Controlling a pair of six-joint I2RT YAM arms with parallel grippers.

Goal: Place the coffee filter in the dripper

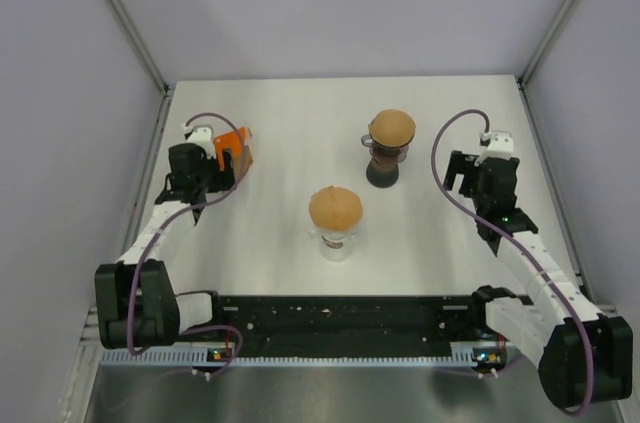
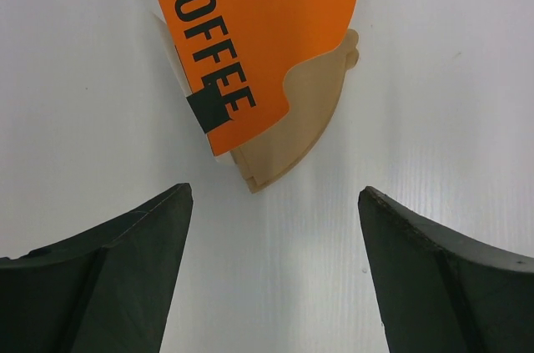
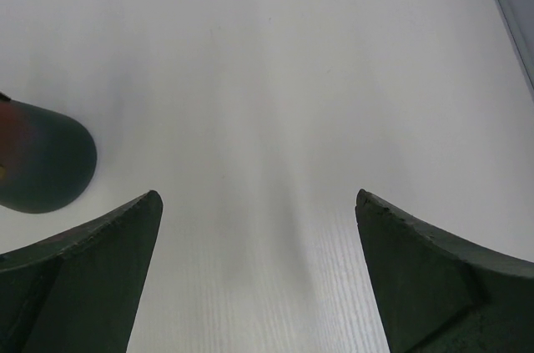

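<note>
An orange packet printed COFFEE (image 2: 250, 27) lies at the table's left, with tan coffee filters (image 2: 296, 123) sticking out of its lower end. My left gripper (image 2: 275, 194) is open just short of the filters' tip, with nothing between its fingers. In the top view the packet (image 1: 236, 148) sits right ahead of the left gripper (image 1: 222, 165). A dark dripper (image 1: 385, 158) stands mid-table with a brown filter dome (image 1: 391, 126) on top. My right gripper (image 3: 259, 199) is open over bare table, and the dripper's dark base (image 3: 42, 161) shows at its left. It is to the dripper's right in the top view (image 1: 458, 171).
A clear glass dripper (image 1: 335, 240) topped by a brown filter dome (image 1: 335, 207) stands nearer the front, in the middle. Grey walls with metal posts (image 1: 130, 23) close in the white table (image 1: 300, 113) on three sides.
</note>
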